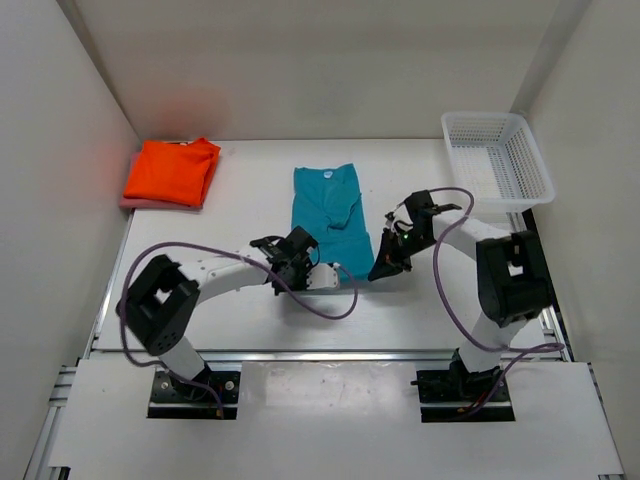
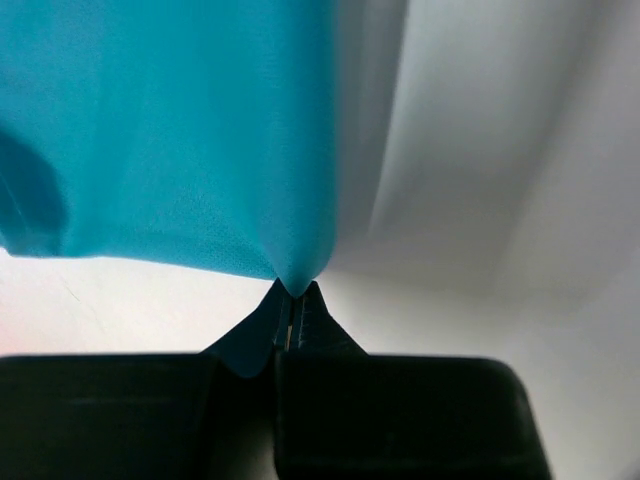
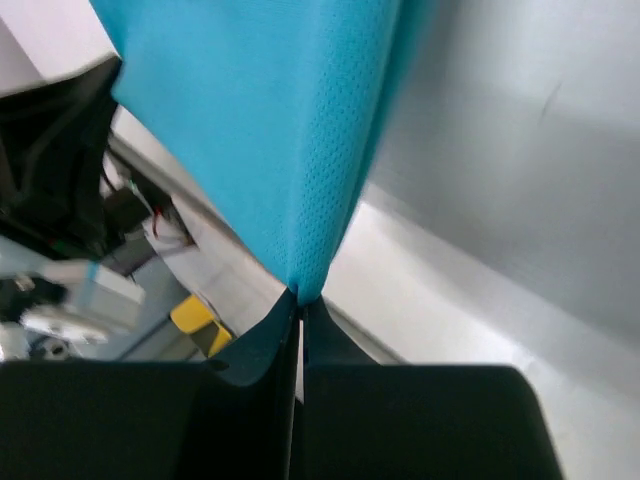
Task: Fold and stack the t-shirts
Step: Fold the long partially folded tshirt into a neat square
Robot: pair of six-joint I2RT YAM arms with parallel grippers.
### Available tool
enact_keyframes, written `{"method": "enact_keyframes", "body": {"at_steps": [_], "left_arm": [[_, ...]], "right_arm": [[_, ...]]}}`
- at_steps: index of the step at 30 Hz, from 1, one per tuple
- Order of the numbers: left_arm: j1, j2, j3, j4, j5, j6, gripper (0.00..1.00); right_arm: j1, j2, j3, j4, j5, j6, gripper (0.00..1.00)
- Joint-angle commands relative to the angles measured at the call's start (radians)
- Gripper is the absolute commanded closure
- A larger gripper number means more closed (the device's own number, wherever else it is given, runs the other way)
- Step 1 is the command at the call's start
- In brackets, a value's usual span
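A robot lab: white panels point(image 1: 60, 150) are walling in the surface point(image 1: 250, 190), and two cabled arms point(image 1: 215, 272) are sitting bolted beside a metal rail point(image 1: 330, 354).

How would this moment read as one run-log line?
left jaws: shut on teal t-shirt | right jaws: shut on teal t-shirt | orange t-shirt: folded, far left

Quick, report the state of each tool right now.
Left tool: closed, pinching a fold of the teal shirt.
Right tool: closed, pinching the same teal shirt at another spot.
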Motion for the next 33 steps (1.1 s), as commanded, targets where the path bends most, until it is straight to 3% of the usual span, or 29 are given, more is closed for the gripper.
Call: {"method": "enact_keyframes", "body": {"at_steps": [1,8,12,19,24,33], "left_arm": [[-0.036,-0.177,-0.062,-0.182,0.011,-0.059,1.0],[-0.086,-0.311,-0.054,-0.41,0.028,-0.134,1.0],[-0.142,-0.368,-0.033,-0.518,0.049,-0.199,1.0],[-0.123,-0.342,0.159,-0.648,0.137,-0.277,1.0],[-0.018,-0.236,0.361,-0.681,0.213,-0.262,1.0],[0.09,-0.121,0.454,-0.627,0.155,-0.26,1.0]], "right_arm": [[0.053,-0.13,-0.095,-0.156,-0.024,-0.06,1.0],[0.211,-0.305,-0.165,-0.321,0.013,-0.035,1.0],[0.234,-0.368,-0.179,-0.354,0.018,0.018,1.0],[0.281,-0.427,-0.059,-0.462,0.045,0.086,1.0],[0.185,-0.422,-0.004,-0.421,-0.04,0.08,1.0],[0.059,-0.202,0.197,-0.368,-0.036,-0.018,1.0]]}}
